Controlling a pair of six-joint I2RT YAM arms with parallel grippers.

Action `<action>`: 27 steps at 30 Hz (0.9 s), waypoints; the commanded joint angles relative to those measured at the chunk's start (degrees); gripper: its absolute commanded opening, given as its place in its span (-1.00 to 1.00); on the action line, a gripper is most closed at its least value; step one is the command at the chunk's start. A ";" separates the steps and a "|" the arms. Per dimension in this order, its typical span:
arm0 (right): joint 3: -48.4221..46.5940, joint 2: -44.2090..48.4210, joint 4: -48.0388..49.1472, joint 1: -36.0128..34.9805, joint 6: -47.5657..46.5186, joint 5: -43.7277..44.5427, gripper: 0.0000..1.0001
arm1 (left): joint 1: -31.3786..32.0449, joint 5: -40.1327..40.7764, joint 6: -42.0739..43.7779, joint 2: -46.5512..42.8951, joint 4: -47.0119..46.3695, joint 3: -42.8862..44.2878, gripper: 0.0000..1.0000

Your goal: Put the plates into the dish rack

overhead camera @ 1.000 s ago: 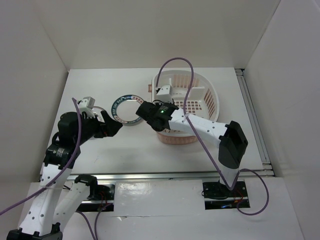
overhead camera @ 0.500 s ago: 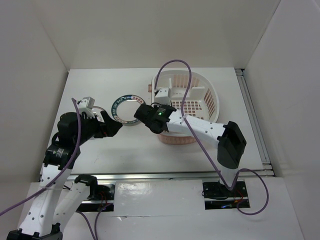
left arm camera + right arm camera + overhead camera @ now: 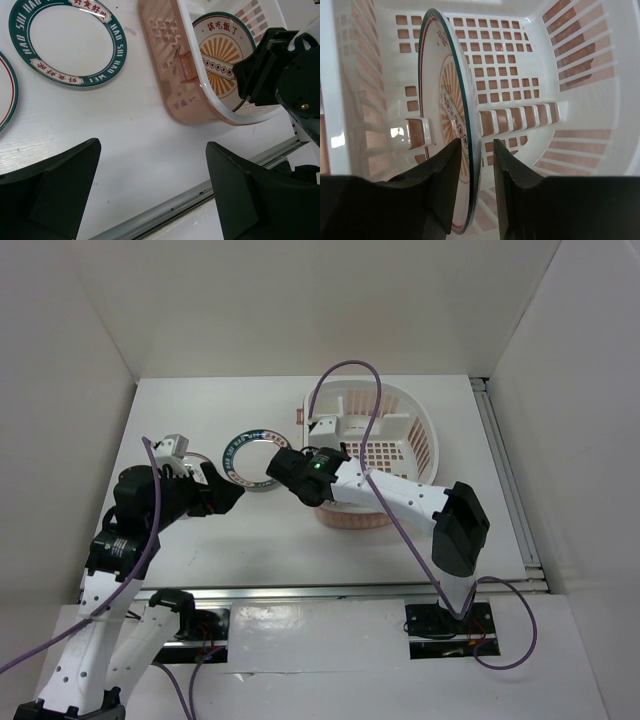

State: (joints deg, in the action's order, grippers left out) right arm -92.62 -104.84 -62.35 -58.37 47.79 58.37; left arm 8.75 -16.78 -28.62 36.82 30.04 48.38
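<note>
The dish rack (image 3: pixel 418 418) stands at the right of the table. The sunburst plate (image 3: pixel 445 100) stands on edge inside it, leaning on the rack's left wall; it also shows in the left wrist view (image 3: pixel 220 50). My right gripper (image 3: pixel 477 145) straddles the plate's rim, its jaws slightly apart with gaps on both sides. The blue-green rimmed plate (image 3: pixel 252 458) lies flat on the table left of the rack. A third plate (image 3: pixel 4 95) shows only as an edge, beside my left arm. My left gripper (image 3: pixel 232 495) is open and empty, high over bare table.
The rack's pink outer wall (image 3: pixel 185 95) is close in front of my left gripper (image 3: pixel 152 146). The metal rail at the table's front edge (image 3: pixel 175 205) runs below it. White walls enclose the table on three sides.
My right wrist has shifted a little to the left, away from the rack's middle. The left arm and the plates on the table have not moved.
</note>
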 commanded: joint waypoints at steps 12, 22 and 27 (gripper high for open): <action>-4.68 4.37 1.70 -1.13 -1.89 -0.27 0.35 | 0.12 -0.45 0.85 -0.78 -1.04 -0.04 1.00; -12.13 6.93 5.40 -1.13 -10.69 -0.89 1.00 | 0.12 4.55 0.33 0.27 0.19 -0.04 1.00; -21.19 8.24 0.92 -4.46 -14.12 2.80 1.00 | 0.12 10.35 -1.95 2.90 1.60 0.49 1.00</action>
State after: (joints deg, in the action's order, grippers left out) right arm -108.29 -101.38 -59.46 -60.23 37.08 57.10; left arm 8.78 -11.35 -28.93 38.52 31.51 48.38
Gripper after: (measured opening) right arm 0.999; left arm 1.000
